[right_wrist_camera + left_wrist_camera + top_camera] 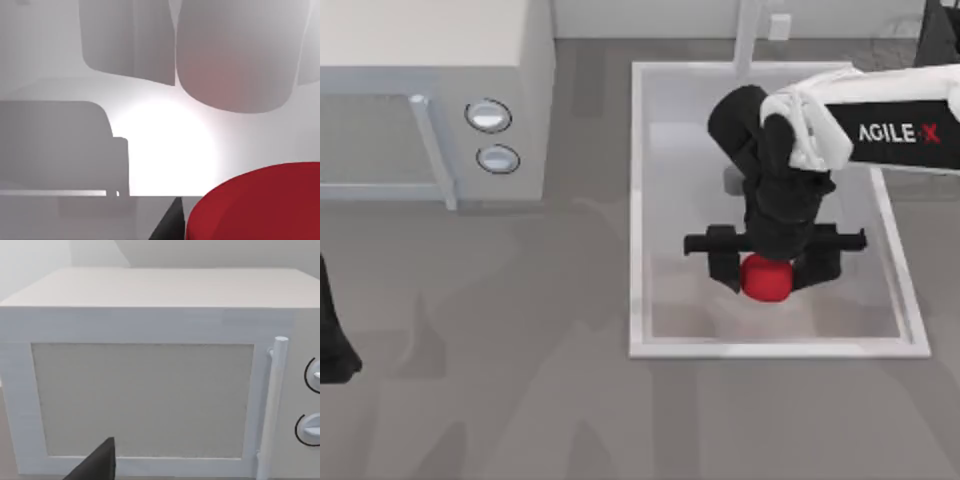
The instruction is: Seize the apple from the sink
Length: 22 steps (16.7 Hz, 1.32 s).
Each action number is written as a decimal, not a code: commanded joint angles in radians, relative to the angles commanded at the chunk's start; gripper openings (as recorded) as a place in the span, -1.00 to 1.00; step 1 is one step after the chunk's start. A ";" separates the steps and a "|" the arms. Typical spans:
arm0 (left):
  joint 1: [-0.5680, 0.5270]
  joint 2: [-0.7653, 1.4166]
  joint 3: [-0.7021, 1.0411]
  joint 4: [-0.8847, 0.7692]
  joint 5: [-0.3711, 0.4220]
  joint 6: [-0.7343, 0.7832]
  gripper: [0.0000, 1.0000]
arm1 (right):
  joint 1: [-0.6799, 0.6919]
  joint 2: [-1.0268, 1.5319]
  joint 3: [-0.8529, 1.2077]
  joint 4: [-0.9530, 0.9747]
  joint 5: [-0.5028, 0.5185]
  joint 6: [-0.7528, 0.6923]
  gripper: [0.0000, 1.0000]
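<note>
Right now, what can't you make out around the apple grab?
- Right pincer contact with the apple: top view, wrist hides the fingertips.
- Apple outline: right wrist view, cut by the frame edge.
- Sink floor beneath the apple: hidden by it.
- Left pincer: left wrist view, cut off.

— What does the right arm (880, 125) look like?
— A white shell lettered "AGILE·X" in white with a red X on a black panel — black wrist, black right gripper (767, 275) on a crossbar.
— And the left?
— All black.
</note>
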 joint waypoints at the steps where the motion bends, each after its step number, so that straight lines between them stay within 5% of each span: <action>1: 0.000 0.000 0.000 0.000 0.000 0.000 1.00 | 0.000 -0.016 0.051 -0.075 0.000 0.000 -1.00; 10: 0.000 0.000 0.000 0.000 0.000 0.000 1.00 | -0.007 -0.186 0.440 -0.637 -0.002 -0.010 -1.00; 17: 0.000 0.000 0.000 0.000 0.000 0.000 1.00 | -0.018 -0.208 0.443 -0.652 -0.003 -0.023 -1.00; 22: 0.000 0.000 0.000 0.000 0.000 0.000 1.00 | -0.192 -0.370 0.227 -0.604 -0.012 -0.195 -1.00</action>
